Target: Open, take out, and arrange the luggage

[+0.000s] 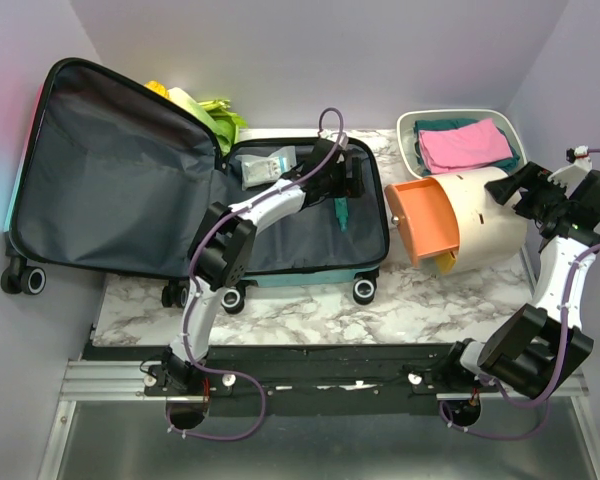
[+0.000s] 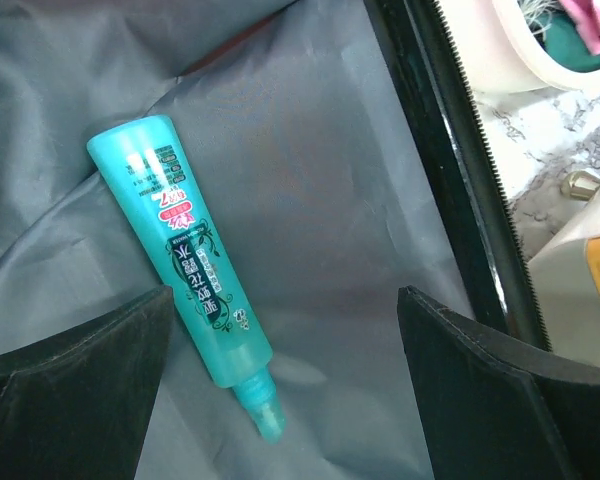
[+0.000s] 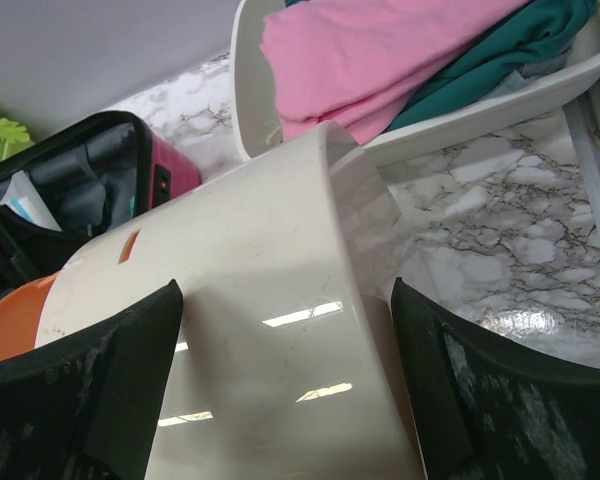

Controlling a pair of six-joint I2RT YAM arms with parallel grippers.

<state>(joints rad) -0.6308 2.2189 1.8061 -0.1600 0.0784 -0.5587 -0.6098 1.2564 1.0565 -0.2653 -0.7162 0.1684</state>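
Two arms at work; luggage [image 1: 110, 170] lies open at bench [image 1: 310, 305] left, lid leaning on wall so lining's reachable; L jaws spread wide over teal tube [image 2: 195, 265] inside, prob. lining up a pick; R jaws spread by cream drawer unit, no visible grip, maybe steadying it.

Marbled tabletop [image 1: 310, 312], pale walls [image 1: 310, 60], perhaps lilac-tinted
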